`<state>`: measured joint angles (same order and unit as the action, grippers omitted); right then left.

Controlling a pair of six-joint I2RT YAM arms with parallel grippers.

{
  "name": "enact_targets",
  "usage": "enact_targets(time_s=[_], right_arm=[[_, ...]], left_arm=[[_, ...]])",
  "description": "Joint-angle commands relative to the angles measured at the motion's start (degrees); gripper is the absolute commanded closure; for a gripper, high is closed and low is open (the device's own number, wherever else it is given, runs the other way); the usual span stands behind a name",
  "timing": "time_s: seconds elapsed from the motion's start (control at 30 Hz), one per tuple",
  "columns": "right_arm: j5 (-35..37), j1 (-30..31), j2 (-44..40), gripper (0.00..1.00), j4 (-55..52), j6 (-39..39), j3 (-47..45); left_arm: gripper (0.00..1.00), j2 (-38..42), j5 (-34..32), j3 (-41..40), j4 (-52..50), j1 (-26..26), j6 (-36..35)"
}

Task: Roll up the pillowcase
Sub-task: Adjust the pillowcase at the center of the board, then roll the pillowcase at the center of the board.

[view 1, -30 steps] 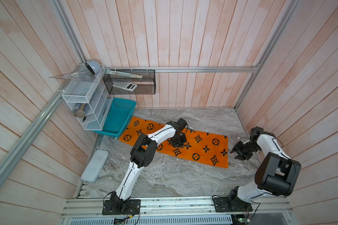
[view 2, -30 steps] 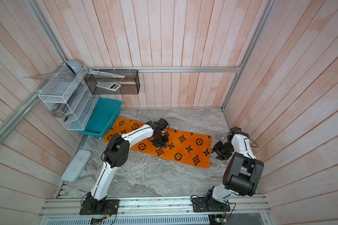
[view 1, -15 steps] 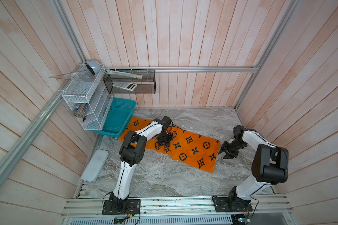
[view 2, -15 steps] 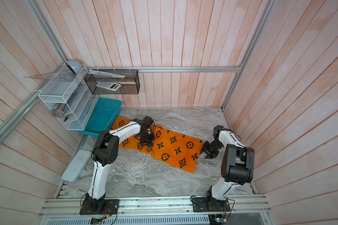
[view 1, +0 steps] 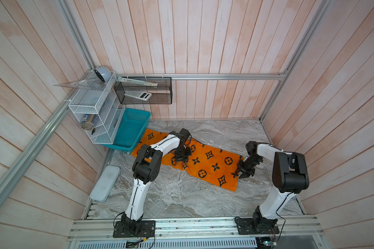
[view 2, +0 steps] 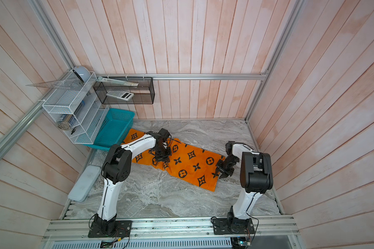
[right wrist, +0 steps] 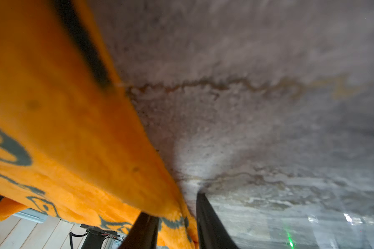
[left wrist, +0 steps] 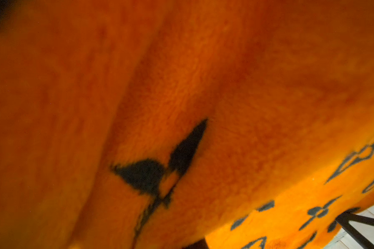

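the pillowcase (view 1: 209,166) lies flat, unrolled, on the tabletop (view 1: 181,198), slanting from the teal basket (view 1: 131,129) at 10 o'clock toward 4. the left fingers (view 1: 184,160) are together, pinching a pucker mid-cloth. the right fingers (right wrist: 209,224) straddle its 3 o'clock edge; whether they are clamped, i cannot tell.

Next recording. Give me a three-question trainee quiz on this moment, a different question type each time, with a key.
1. True or false: the pillowcase is already rolled up.
2. The teal mesh basket stands: A) on the pillowcase's middle B) beside one end of it C) nowhere near it.
3. Which gripper's fingers straddle the short edge farthest from the basket?
Key: 1 false, it lies spread out; 2 B; 3 the right gripper; the left gripper is shut on bunched fabric.
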<state>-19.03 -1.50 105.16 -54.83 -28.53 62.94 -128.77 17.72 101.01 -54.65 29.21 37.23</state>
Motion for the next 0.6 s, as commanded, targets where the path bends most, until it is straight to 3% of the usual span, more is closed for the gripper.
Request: enact_targets(time_s=[0.0,0.17,0.23,0.3,0.4,0.5,0.57], right_arm=[[2.99,1.42,3.03,0.78,2.44,-0.50,0.10],[4.30,1.85,3.73,0.97,2.26,-0.99,1.29],[5.46,1.93,3.34,1.00,2.12,-1.00,1.12],[6.79,1.85,2.49,1.00,1.92,-1.17,0.65],[7.63,1.85,1.23,1.00,1.62,-1.51,0.13],[9.92,2.17,-0.64,1.00,0.77,-1.79,0.10],[11.31,2.85,-1.68,1.00,-0.85,-1.47,1.19]], left_arm=[[1.00,-0.77,-1.90,-0.11,-2.03,0.03,-0.93],[0.97,0.67,-1.08,-0.11,-1.49,0.06,-1.64],[0.73,1.84,-0.77,-0.46,-1.01,0.05,-1.72],[0.62,3.49,-0.38,-0.86,-0.47,0.01,-1.66],[0.38,5.62,-0.36,-0.49,-0.47,0.01,-1.23],[0.23,8.01,0.39,0.04,-0.35,0.06,-0.23],[0.05,9.34,0.65,0.48,-0.28,0.01,-0.06]])
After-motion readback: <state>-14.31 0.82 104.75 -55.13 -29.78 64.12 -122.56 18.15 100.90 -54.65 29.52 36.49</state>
